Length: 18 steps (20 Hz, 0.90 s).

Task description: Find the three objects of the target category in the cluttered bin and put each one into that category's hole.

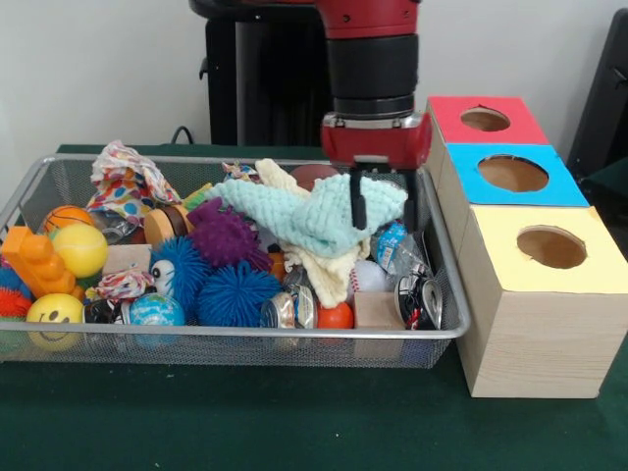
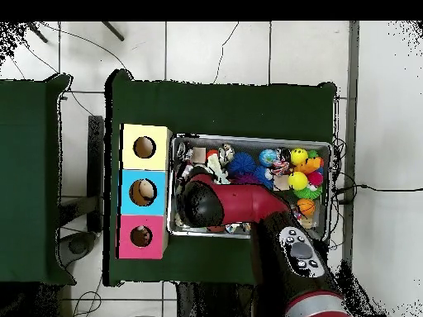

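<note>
The wire mesh bin (image 1: pixel 235 345) is full of mixed toys; it also shows in the overhead view (image 2: pixel 248 138). My gripper (image 1: pixel 385 208) is down at the bin's right end, right against a mint knitted cloth (image 1: pixel 294 214) that sits high on the pile. A cream cloth (image 1: pixel 332 270) hangs under the mint one. In the overhead view the arm covers the gripper (image 2: pixel 201 203) and the bin's left part. No plush animal shows clearly; a rounded brown thing (image 1: pixel 314 175) lies behind the cloth, too hidden to name.
Three wooden boxes with round holes stand right of the bin: red top (image 1: pixel 485 119), blue top (image 1: pixel 512 174), yellow top (image 1: pixel 551 247). The bin holds a purple spiky ball (image 1: pixel 222 235), blue spiky balls (image 1: pixel 235 294), yellow balls (image 1: pixel 80 249), an orange block (image 1: pixel 35 259) and a dotted cloth (image 1: pixel 128 182).
</note>
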{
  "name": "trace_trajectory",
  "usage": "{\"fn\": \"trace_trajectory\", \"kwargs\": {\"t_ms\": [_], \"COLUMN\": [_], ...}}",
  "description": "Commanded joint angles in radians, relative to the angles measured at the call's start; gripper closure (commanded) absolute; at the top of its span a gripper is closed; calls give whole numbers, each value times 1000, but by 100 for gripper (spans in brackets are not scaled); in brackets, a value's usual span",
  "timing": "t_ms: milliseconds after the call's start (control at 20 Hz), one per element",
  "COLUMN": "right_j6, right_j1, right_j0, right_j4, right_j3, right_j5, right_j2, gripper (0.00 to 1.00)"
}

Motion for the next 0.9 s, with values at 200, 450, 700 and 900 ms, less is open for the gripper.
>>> {"fn": "trace_trajectory", "kwargs": {"t_ms": [200,450,700,900], "right_j6": [93,71,117,159], "right_j1": [13,99,94,82], "right_j0": [-7,0,33,103], "right_j4": [34,3,29,49], "right_j3": [28,-32,-26,-36], "right_j5": [57,35,13,11], "right_j2": [-43,-82,-129,-209], "gripper": [0,0,0,0]}}
